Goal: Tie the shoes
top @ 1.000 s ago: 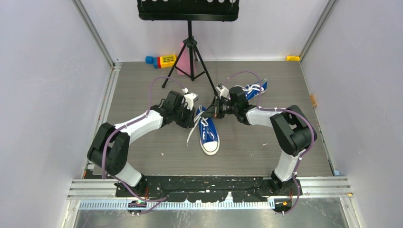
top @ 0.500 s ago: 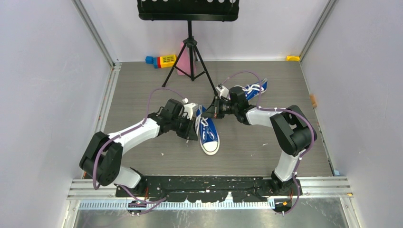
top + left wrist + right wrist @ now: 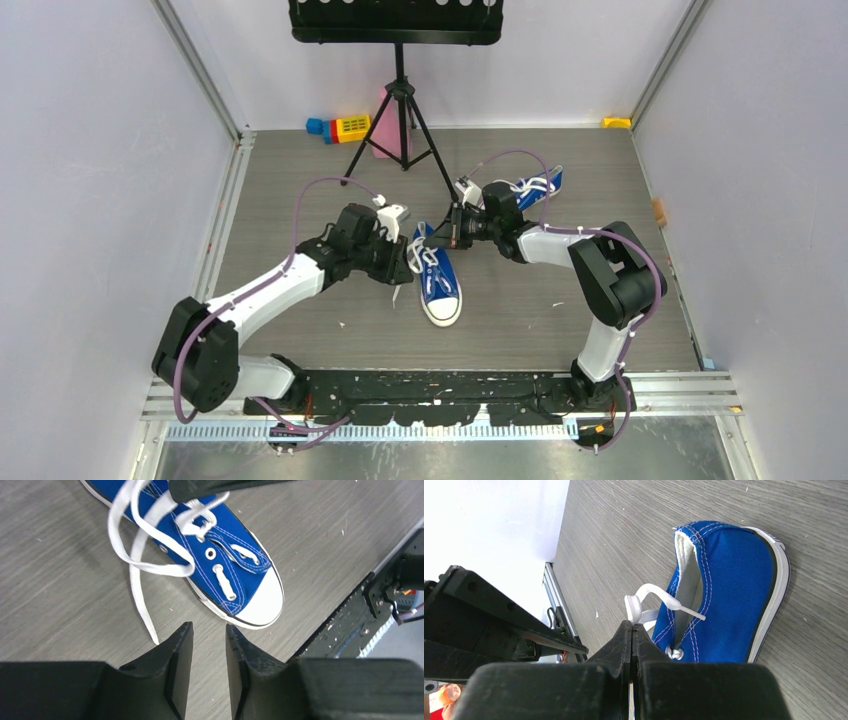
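Near shoe: we see the blue sneaker (image 3: 438,282) in the middle of the bench (image 3: 300,200), its white toe cap pointing toward the arm bases.
Its lace: the white lace (image 3: 142,562) is threaded through the eyelets but hangs slack over the side, one end trailing on the bench. We see no bow.
Right fingers (image 3: 621,645): pressed together on a loop of that lace, just above the heel opening.
Left fingers (image 3: 175,660): slightly apart and empty, hovering over bare bench just beside the toe cap.
Second shoe (image 3: 537,186): at the far side behind the right arm, apparently untied.
Progress: we judge it early. Neither shoe is tied, and loops and tightening remain on both.
Beyond: a tripod stand (image 3: 400,110) and toy blocks (image 3: 345,127) by the back wall.
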